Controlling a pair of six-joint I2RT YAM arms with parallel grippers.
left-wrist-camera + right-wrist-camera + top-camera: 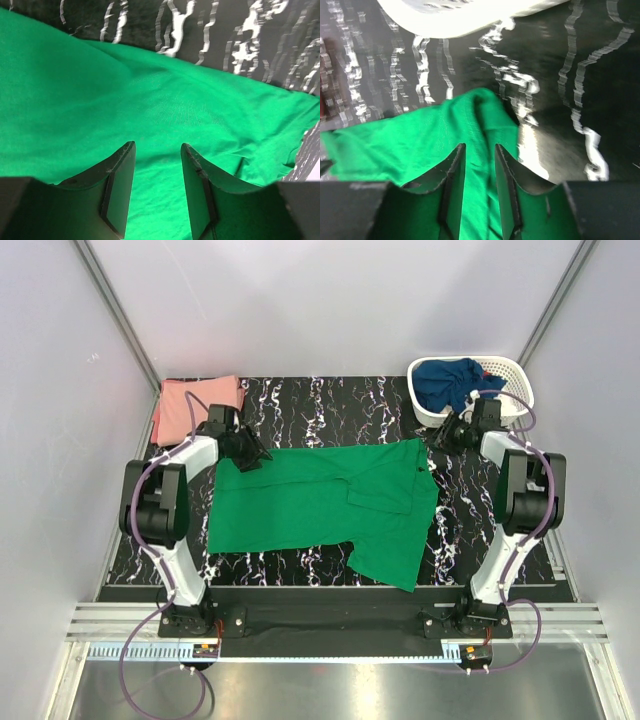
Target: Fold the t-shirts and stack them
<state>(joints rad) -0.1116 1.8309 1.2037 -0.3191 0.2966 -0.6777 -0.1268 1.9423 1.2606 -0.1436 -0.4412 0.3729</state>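
I judge I'm in the middle of folding the green t-shirt (310, 505), which lies spread at the centre of the table (330, 400) with its 12 o'clock side already doubled over. The salmon pink t-shirt (198, 405) sits folded at 10 o'clock, and the navy t-shirt (447, 380) waits in the white basket (515, 370) at 2 o'clock.

My left claw (250, 452) hovers over the green shirt's 10 o'clock corner with its jaws spread. Its wrist view shows cloth beneath them and nothing pinched. My right claw (447, 433) is at the shirt's 2 o'clock corner, with its jaws parted by a narrower gap over the hem tip and not clamping it.

Next I reckon I must take a fresh hold on the far edge with both claws and bring it toward 6 o'clock, keeping the two sides level so the fold lands square
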